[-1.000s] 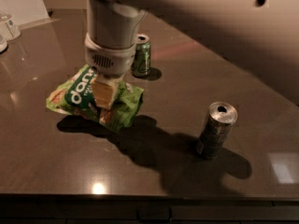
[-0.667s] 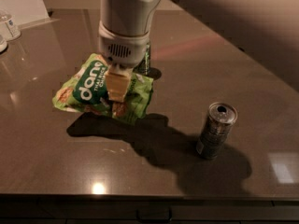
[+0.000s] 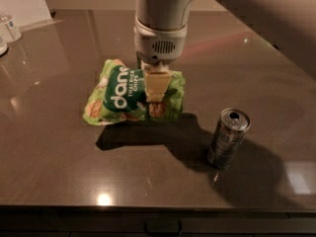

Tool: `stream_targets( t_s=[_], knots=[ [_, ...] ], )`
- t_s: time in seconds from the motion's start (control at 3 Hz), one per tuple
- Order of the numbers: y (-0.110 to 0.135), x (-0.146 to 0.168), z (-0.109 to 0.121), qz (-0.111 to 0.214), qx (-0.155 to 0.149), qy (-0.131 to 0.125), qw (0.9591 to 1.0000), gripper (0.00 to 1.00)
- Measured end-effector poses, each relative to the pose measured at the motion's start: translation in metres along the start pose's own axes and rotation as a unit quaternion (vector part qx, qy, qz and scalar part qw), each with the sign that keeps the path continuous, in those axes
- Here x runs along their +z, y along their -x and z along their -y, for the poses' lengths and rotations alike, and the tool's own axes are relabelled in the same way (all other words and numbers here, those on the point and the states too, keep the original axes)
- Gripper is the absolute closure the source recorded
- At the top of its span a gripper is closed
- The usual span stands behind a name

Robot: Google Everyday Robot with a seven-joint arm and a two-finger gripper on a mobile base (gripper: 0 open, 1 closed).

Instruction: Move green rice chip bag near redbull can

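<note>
A clear container (image 3: 11, 27) stands at the dark worktop's (image 3: 59, 167) far left corner. The gripper (image 3: 154, 94) hangs above its middle.

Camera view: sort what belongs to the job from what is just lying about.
Job: crinkly bright green rice chip bag; slim silver-grey metal redbull can; the hand, clamped on the bag above the dark table.
Lying about: small clear container at the far left edge.

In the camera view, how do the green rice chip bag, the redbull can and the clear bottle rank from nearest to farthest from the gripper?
From the gripper, over the table's middle:
1. green rice chip bag: clamped in the gripper itself.
2. redbull can: standing, front right of the picture.
3. clear bottle: far left edge, at the back.
</note>
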State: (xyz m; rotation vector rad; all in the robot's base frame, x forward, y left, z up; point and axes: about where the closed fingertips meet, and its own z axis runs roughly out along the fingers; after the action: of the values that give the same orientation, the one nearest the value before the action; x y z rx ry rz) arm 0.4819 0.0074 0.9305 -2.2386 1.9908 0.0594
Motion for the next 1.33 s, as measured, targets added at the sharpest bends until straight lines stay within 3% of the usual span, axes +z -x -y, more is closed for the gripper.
stream_targets(
  t_s=[0.67,1.33],
  knots=[
    [-0.047,0.006,0.013,-0.027,-0.072,0.000,0.9970,1.00],
    [-0.080,0.003,0.004,-0.034,-0.118,0.008,0.9924,1.00]
  ],
)
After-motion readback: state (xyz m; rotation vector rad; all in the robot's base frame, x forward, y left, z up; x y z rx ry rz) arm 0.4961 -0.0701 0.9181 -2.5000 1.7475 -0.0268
